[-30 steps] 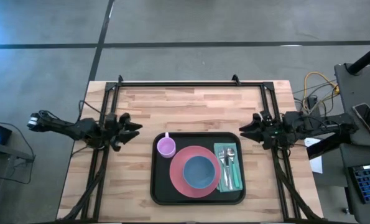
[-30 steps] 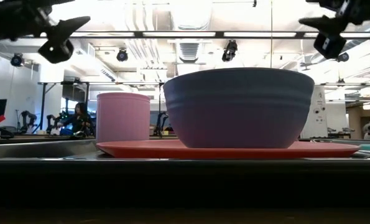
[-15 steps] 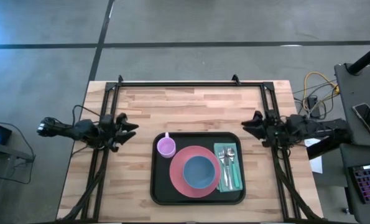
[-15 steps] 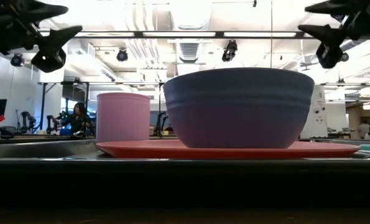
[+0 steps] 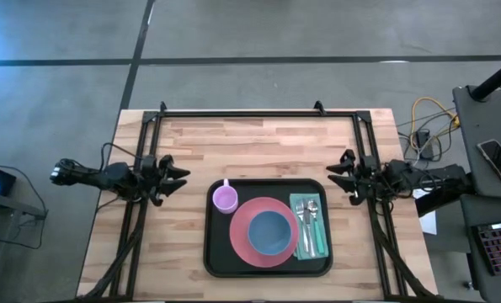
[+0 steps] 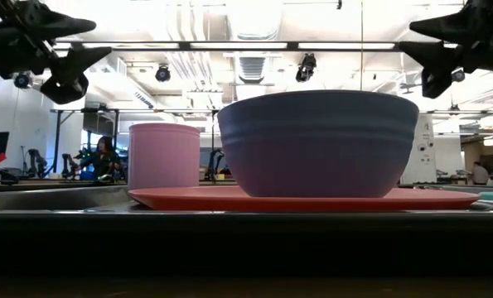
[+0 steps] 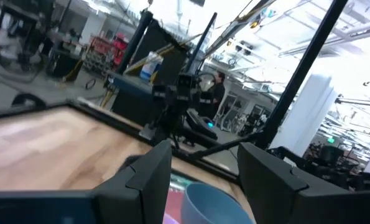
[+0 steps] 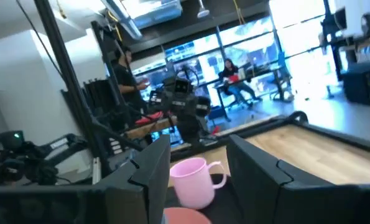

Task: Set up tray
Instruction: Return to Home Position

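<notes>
Hovering above the wood table, both grippers are part open w/ nothing btwn the fingers. The left gripper is off the tray's far-left corner and the right gripper off its far-right corner, each pointing inward toward the other, neither touching anything. Both arms stretch back to the table's side edges. Btwn them, on the near-centre of the table, lies the black tray, long side across. On it, left to right: a pink mug in the far-left corner, a round pink plate w/ a blue bowl sitting in its middle, then a green napkin along the right side, just beside the plate. Cutlery lies lengthwise on the napkin, side by side: a fork, a knife and a spoon. From table height the bowl looms biggest, mug to its left. A person is seated far back in the room.
</notes>
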